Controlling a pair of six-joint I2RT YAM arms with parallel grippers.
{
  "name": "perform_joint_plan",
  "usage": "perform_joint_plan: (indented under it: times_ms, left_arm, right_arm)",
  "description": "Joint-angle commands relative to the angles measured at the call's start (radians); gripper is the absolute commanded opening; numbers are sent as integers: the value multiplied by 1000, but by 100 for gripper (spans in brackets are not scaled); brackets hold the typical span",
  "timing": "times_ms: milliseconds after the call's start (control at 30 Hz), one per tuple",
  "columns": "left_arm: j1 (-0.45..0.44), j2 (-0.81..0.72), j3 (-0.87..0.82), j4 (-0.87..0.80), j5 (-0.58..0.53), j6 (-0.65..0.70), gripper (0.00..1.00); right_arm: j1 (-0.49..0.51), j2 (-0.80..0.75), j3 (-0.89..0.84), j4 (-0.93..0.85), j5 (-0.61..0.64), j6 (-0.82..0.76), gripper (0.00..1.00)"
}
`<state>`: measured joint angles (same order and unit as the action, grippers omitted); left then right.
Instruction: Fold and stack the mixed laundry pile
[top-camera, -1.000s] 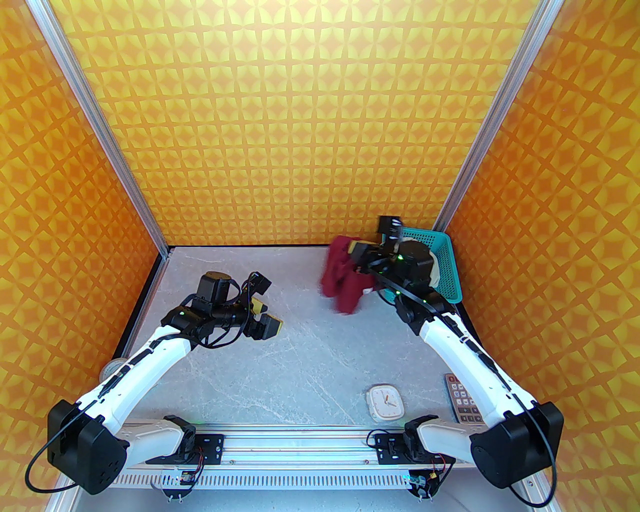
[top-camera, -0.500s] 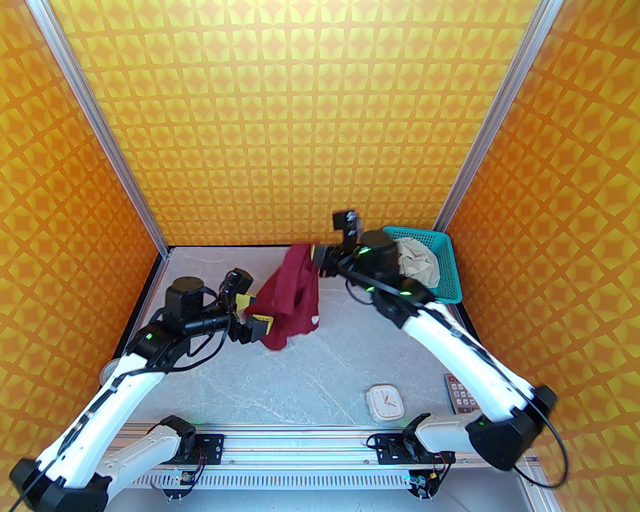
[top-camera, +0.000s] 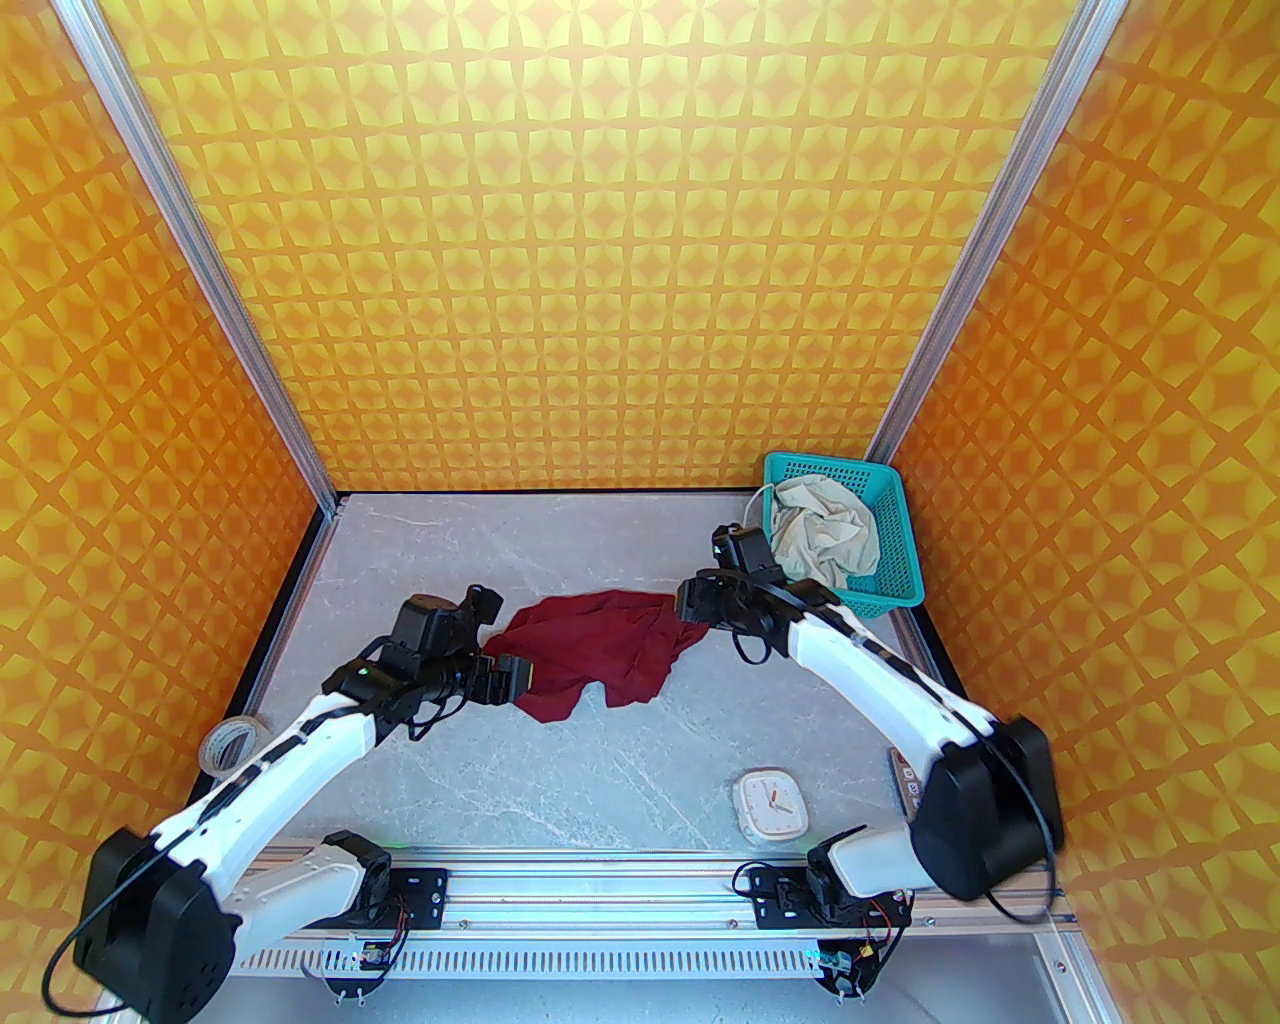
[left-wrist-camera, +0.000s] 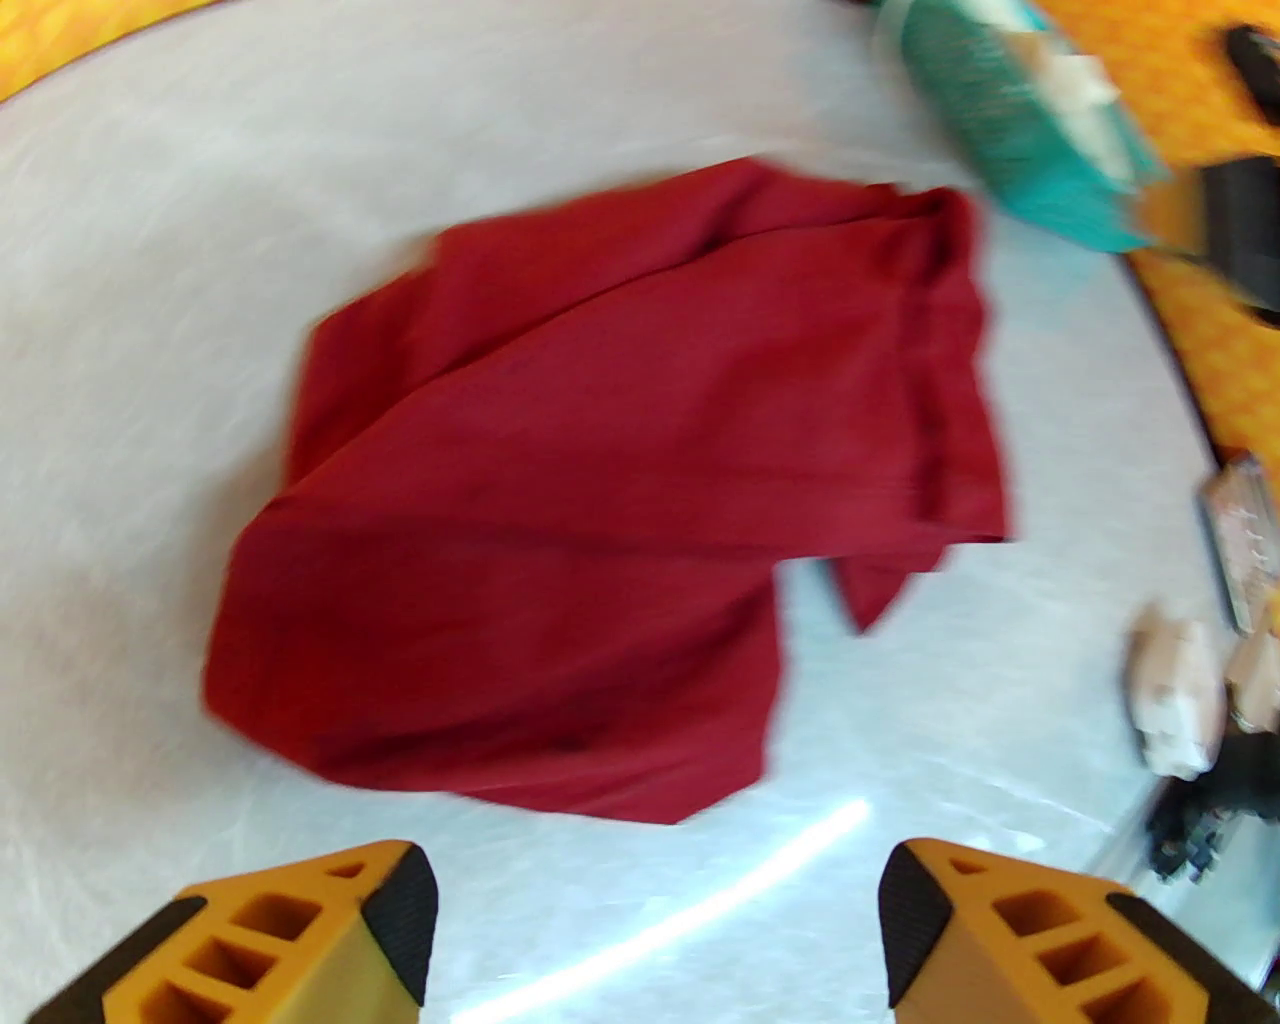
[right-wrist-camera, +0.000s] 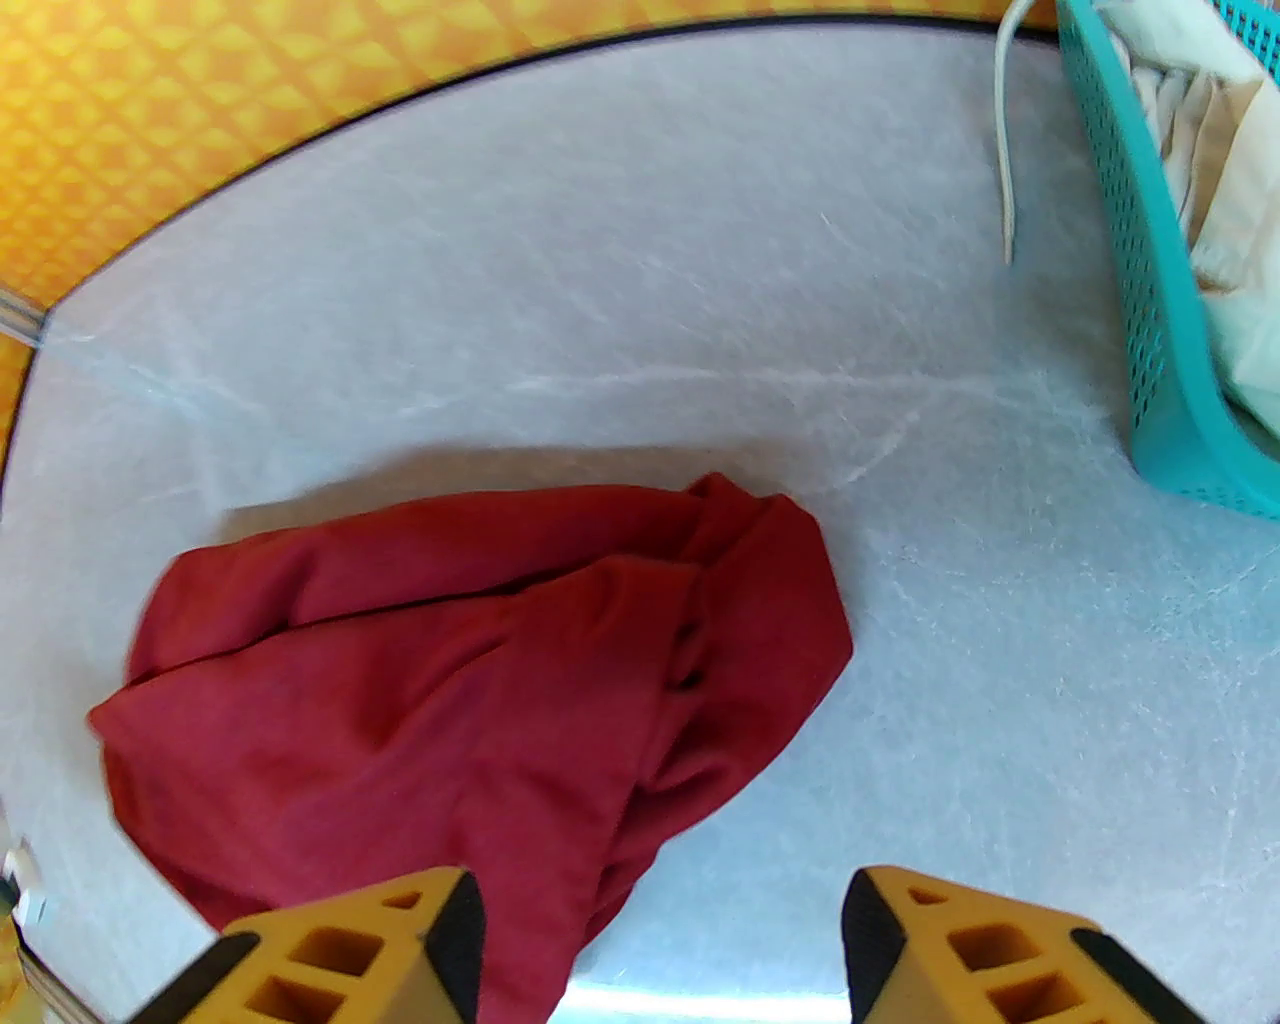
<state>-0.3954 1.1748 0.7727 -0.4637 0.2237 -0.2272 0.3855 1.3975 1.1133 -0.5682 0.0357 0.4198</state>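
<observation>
Nearest, by the grey marbled tabletop's (top-camera: 600, 780) near right edge: rounded white analogue clock (top-camera: 768, 803). Left edge: roll of pale tape (top-camera: 230, 745). Mid-tabletop: crumpled dark maroon-red shirt (top-camera: 600, 650), lying loose. At its left end: left gripper (top-camera: 515, 680), jaws wide, empty. At its right end: right gripper (top-camera: 690, 605), jaws apart, empty. Far right corner: teal plastic mesh basket (top-camera: 895, 540) holding bunched cream-beige shorts (top-camera: 825, 540).

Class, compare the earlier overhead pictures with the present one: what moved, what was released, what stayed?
The right gripper swung the maroon shirt leftward from beside the basket, lowered it to the table and let go. The left gripper, open, closed in on the shirt's left edge. Cream shorts stayed in the basket; clock and tape roll unmoved.
</observation>
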Motion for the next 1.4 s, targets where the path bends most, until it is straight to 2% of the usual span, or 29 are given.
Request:
perform_joint_plan:
  times_ms: [0, 100, 233, 433, 667, 833, 933, 1067, 1167, 1267, 1367]
  left_arm:
    - [35, 44, -41, 12, -90, -46, 78]
    - [49, 93, -71, 89, -89, -87, 79]
    - [49, 173, -97, 206, -83, -128, 86]
    - [49, 297, -67, 298, -65, -176, 86]
    - [49, 412, -46, 394, -72, -247, 80]
    - [49, 466, -35, 460, -71, -277, 66]
    - [49, 475, -36, 498, -71, -280, 53]
    - [48, 459, -58, 559, -71, -275, 31]
    - [49, 456, -75, 611, -71, -272, 17]
    - [49, 453, -98, 689, -71, -282, 2]
    - [49, 431, -129, 779, -71, -289, 0]
  right_arm:
    - [78, -26, -55, -22, -56, 27, 64]
    - [143, 10, -114, 10, -79, 73, 64]
    - [150, 43, -202, 99, -140, 119, 61]
    - [165, 106, -185, 133, -155, 107, 60]
    - [241, 211, -50, 38, -17, 36, 65]
    - [279, 310, 18, -1, 69, -9, 60]
    - [300, 393, 79, -38, 109, -31, 54]
    - [300, 469, 111, -73, 138, -27, 39]
    - [300, 461, 91, -64, 159, -19, 21]
    - [300, 436, 84, -68, 170, -19, 8]
    - [299, 388, 77, -70, 183, -17, 0]
